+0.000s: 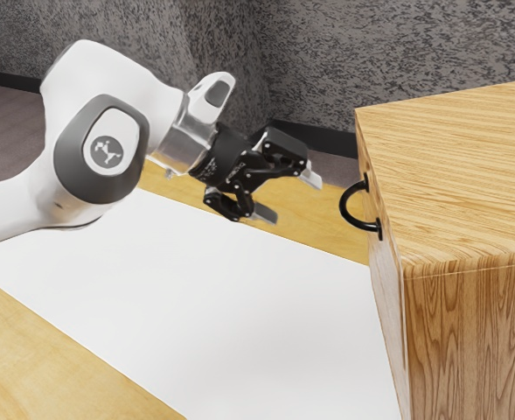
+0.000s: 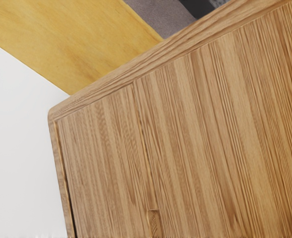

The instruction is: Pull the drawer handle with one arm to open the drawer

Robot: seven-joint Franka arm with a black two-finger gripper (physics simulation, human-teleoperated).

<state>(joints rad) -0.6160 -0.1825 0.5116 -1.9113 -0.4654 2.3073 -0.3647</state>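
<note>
Two black fingers (image 1: 312, 179) stand well apart with nothing between them: the gripper (image 1: 288, 196) is wide open and empty. It hangs in the air off the front face of the cabinet (image 1: 454, 157), aimed at that face, near it but not touching.

Between gripper and cabinet sits the handle (image 1: 344, 208), a thin black loop fixed to the front face close under the cabinet's top edge, with both ends anchored in the wood. It looks like rigid metal or hard plastic, so it should not bend or give under a pull. Being narrow and smooth, it may slide between the pads if pinched lightly. The best hold is probably the outermost part of the bow, farthest from the cabinet, with one finger on each side, or a finger hooked behind it.

In the wrist view the cabinet's front (image 2: 210, 148) shows wood-grain panels split by fine seams; which panel is the drawer I cannot tell. The cabinet looks solid and heavy, so it should stay put while the drawer slides, provided the pull runs straight out from the face.

Below and before the cabinet lie a white mat (image 1: 196, 297) and the wooden table (image 1: 30, 350).
</note>
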